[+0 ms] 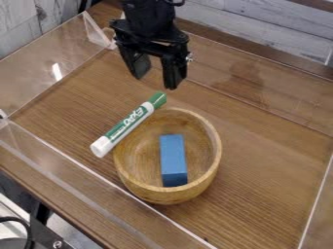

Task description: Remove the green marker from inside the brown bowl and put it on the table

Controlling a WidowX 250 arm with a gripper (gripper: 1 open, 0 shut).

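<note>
From my remote station I saw the low clear acrylic wall (46, 170) running along the left edge of the brown wood-grain tabletop (260, 107). Moving right, the slim white-barrelled marker with green lettering and a green cap (128, 124) lay on a diagonal, its white end pointing toward the near left corner and its green-capped end pointing up and to the right. It rested across the upper-left part of the thick rim of the round, shallow, light-brown wooden bowl (208, 165), with most of its barrel extending outside the bowl toward the left; I could not tell whether the white end touched the tabletop.

Above and just right of the marker's cap, the black end effector (154, 68) hung over the tabletop, clear of both marker and bowl. Its two dark fingers (173, 70) were spread with a visible gap between them, and nothing was held there.

Further right, inside the bowl, a blue rectangular block (172, 160) lay flat on the bottom, its long side running roughly toward me, apart from the marker. Beyond the bowl on the right I saw bare wood grain reaching to the clear wall on that side.
</note>
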